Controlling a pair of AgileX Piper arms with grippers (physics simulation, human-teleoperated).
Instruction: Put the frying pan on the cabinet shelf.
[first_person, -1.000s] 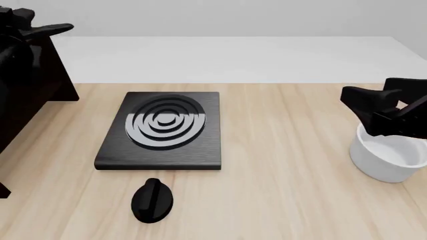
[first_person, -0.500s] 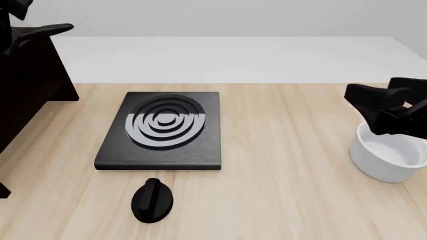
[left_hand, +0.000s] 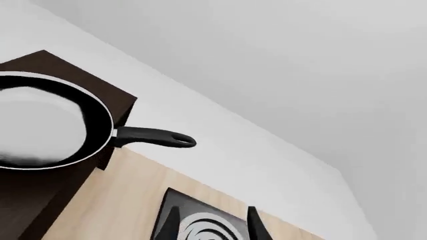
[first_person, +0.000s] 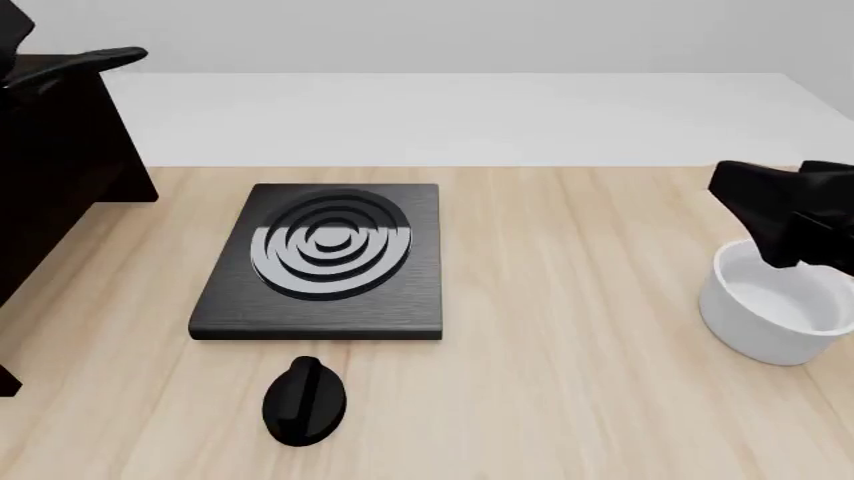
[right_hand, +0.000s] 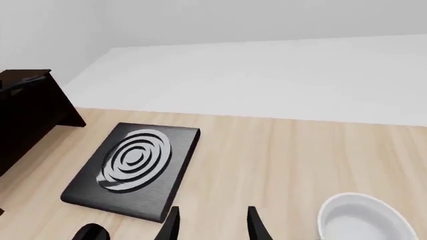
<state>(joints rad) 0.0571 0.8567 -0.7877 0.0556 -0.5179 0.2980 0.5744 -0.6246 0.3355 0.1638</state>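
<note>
The frying pan lies on the flat top of the dark cabinet, its pale inside facing up. Its thick handle with the rounded end sticks out past the cabinet's edge. In the front view only the handle shows, above the cabinet at the far left. My left gripper is open and empty, well away from the pan. My right gripper is open and empty; in the front view it hovers over the white bowl.
A flat black square plate with silver rings lies at the table's middle left. A black knob lies in front of it. The white bowl stands near the right edge. A pale wall runs behind the table.
My left arm has drawn back up and out of the front view's top left corner, leaving the pan on the cabinet. My right gripper has moved a little to the right.
</note>
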